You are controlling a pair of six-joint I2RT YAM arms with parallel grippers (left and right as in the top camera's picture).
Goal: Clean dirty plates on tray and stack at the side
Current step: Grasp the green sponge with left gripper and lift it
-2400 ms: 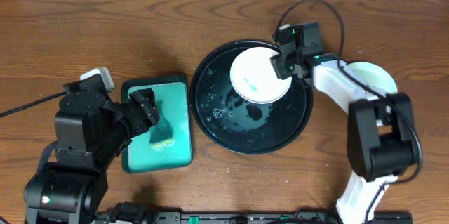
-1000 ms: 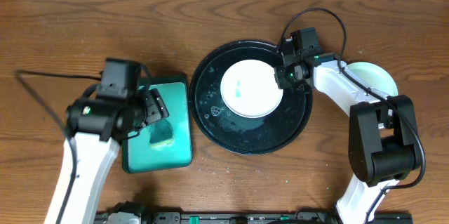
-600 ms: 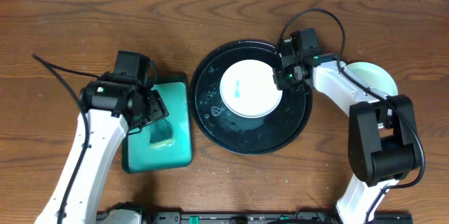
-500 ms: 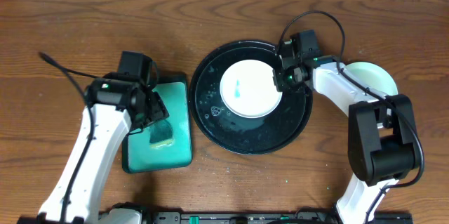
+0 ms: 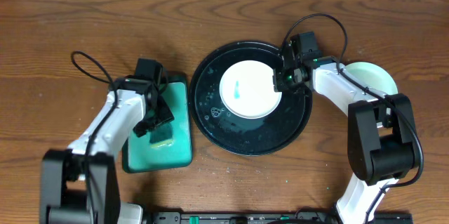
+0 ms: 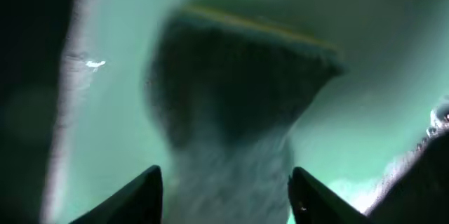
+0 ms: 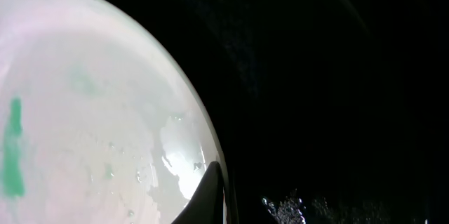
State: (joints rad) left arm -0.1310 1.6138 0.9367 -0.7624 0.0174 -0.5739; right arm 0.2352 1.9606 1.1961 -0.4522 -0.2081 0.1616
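Observation:
A white plate (image 5: 247, 90) with a teal smear lies in the round black tray (image 5: 210, 122), toward its back. My right gripper (image 5: 284, 76) is shut on the plate's right rim. In the right wrist view one finger (image 7: 207, 199) lies on top of the plate (image 7: 84, 112) at its edge, and the other finger is hidden. A pale mint plate (image 5: 375, 76) sits on the table to the right, partly under my right arm. My left gripper (image 5: 153, 115) is open and low over the teal tray (image 5: 179, 97).
A sponge (image 5: 163, 137) lies in the teal tray. In the left wrist view it (image 6: 238, 112) sits between the open fingers (image 6: 140, 199). Water drops spot the black tray floor (image 7: 295, 206). A cable loops behind each arm.
My right gripper slid the white plate toward me and to the left in the tray, then stayed at its rim. My left arm lowered over the sponge in the teal tray.

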